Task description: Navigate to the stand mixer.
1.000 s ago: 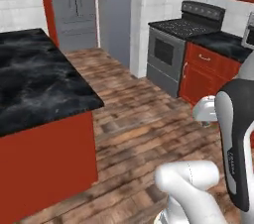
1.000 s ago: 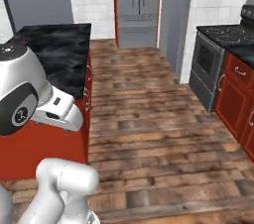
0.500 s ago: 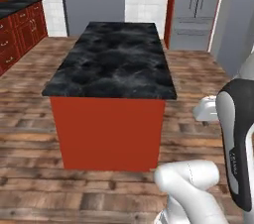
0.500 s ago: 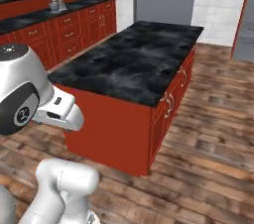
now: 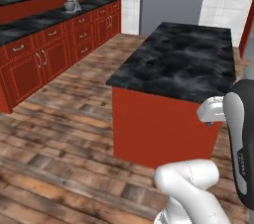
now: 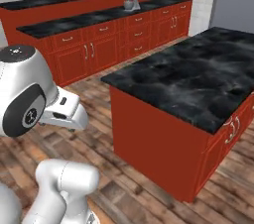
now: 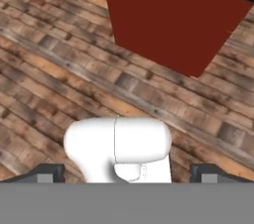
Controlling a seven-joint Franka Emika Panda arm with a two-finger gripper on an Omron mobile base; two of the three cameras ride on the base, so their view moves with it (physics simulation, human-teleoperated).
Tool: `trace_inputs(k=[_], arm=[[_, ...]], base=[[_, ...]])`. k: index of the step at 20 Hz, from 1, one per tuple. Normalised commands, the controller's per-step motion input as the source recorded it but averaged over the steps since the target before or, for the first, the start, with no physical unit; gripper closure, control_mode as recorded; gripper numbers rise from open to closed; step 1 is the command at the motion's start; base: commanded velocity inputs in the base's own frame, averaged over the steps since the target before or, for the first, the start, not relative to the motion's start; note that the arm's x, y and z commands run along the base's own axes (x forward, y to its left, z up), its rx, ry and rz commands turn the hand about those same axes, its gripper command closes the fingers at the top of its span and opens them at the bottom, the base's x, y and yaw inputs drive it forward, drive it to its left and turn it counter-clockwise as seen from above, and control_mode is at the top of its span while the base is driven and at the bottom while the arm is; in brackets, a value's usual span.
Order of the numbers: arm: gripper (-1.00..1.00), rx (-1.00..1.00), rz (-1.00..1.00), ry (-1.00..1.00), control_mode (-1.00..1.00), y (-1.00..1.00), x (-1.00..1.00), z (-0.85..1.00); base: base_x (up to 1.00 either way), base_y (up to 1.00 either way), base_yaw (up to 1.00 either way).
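A: What is closest to us?

B: The pincer (image 7: 127, 172). In the hand view its two dark tips sit far apart at the bottom, so it is wide open and holds nothing. It points down at the wooden floor (image 7: 59, 64).

A: And after the floor?

B: A big red island (image 5: 163, 129) with a black stone top. In the left base view it fills the middle. In the right base view the island (image 6: 163, 143) is on the right side. Its red side also shows at the top of the hand view.

A: What comes behind it?

B: A long desk (image 5: 34, 22) with a black top and red cabinets (image 5: 49, 54) under it. It runs along the far wall. A higher red ledge (image 5: 39, 5) stands behind it.

A: Where is the stand mixer?

B: The stand mixer (image 5: 72, 2) is on that desk, near its far end, nearer the front edge than the ledge. In the right base view the stand mixer (image 6: 131, 0) is at the top middle.

A: What does it look like?

B: It is small from here. It has a pale, round head on top and a grey bowl below. I cannot see more, it is too small.

A: Is it near the pincer?

B: No. It is well apart from it, across the floor and past the island.
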Motion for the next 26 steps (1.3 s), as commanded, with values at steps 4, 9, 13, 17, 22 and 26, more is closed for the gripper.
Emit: trace_inputs(k=[4,9,13,17,22,26], arm=[[-1.00,0.00,0.00,0.00,1.00,0.00,0.00,0.00],[-1.00,0.00,0.00,0.00,1.00,0.00,0.00,0.00],[-1.00,0.00,0.00,0.00,1.00,0.00,0.00,0.00],[-1.00,0.00,0.00,0.00,1.00,0.00,0.00,0.00],[-1.00,0.00,0.00,0.00,1.00,0.00,0.00,0.00],[-1.00,0.00,0.00,0.00,1.00,0.00,0.00,0.00]], base=[[1.00,1.00,-0.05],[1.00,1.00,-0.12],[1.00,1.00,-0.10],[1.00,1.00,-0.12],[1.00,1.00,-0.13],[1.00,1.00,-0.13]])
